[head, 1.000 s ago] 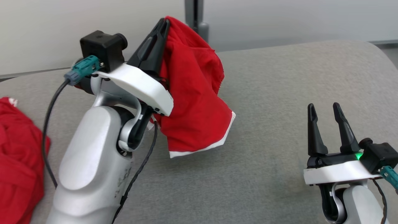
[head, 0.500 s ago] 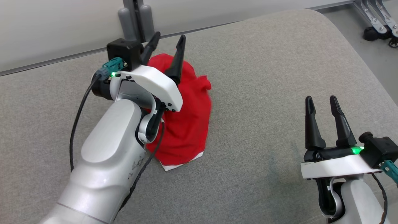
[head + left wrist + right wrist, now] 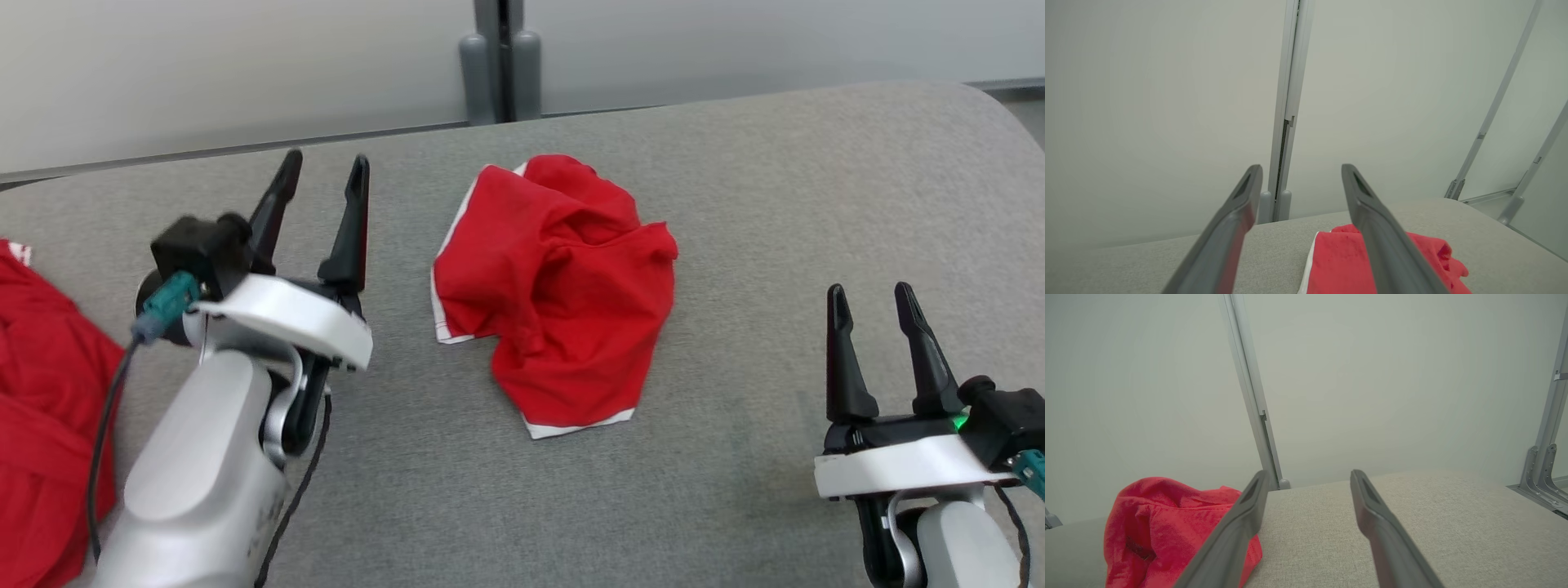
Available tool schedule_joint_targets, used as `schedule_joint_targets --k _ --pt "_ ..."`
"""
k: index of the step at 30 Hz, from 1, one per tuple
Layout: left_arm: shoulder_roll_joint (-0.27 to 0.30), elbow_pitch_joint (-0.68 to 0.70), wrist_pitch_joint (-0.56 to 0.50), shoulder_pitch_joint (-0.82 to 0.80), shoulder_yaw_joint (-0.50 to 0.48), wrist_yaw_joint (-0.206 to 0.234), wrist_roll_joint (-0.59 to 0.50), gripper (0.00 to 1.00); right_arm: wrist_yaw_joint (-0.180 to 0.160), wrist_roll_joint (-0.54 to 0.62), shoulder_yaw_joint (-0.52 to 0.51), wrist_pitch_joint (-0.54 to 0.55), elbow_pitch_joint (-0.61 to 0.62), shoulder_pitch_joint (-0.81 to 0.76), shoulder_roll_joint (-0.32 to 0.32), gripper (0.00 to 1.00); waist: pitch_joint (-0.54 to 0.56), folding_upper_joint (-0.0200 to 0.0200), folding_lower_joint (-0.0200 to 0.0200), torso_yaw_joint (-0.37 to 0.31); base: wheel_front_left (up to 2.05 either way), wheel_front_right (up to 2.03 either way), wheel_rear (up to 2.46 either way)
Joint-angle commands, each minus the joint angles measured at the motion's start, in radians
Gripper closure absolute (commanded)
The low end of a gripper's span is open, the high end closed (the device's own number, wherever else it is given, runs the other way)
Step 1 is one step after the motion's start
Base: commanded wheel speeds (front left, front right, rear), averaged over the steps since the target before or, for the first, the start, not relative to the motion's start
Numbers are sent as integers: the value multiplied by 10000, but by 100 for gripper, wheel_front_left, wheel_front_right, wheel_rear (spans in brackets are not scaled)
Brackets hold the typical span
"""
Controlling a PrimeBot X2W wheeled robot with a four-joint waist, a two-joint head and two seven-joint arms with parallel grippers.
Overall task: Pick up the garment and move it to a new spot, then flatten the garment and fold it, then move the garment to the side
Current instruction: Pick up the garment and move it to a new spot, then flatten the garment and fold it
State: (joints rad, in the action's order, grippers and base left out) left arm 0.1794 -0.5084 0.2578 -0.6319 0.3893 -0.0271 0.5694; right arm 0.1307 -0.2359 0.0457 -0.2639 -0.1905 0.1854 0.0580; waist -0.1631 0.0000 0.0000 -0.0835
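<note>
Left pincer (image 3: pixel 326 159) agape, garment (image 3: pixel 555 286) apart on its right

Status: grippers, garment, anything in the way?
Left gripper open, empty. Right gripper open, empty. Garment crumpled on grey surface between them. Other red cloth far left, apart.

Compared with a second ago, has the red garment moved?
Yes, downward. The garment hung from the left gripper above the grey cushion; now it lies crumpled on it, before the grey post, apart from that open gripper.
</note>
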Motion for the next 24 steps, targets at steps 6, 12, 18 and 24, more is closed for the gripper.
schedule_joint_targets --k 6,12,18,24 --pt "-335 1947 80 2481 -367 80 -977 0 -1 389 382 -9 -14 -482 713 0 451 0 0 1552 0 0 0" --pt "-1063 3216 73 4283 -1132 -19 -1964 0 -1 502 525 -9 55 -677 916 0 571 0 0 2096 0 0 0" --pt "-1264 3345 73 4541 -1341 -322 -2177 0 1 150 1300 -9 -156 -525 1032 0 525 0 0 2495 0 0 0" --pt "-1272 3392 74 4430 -1143 -162 -1741 0 -1 -812 2766 191 -867 136 1352 0 247 0 0 2878 0 0 0"
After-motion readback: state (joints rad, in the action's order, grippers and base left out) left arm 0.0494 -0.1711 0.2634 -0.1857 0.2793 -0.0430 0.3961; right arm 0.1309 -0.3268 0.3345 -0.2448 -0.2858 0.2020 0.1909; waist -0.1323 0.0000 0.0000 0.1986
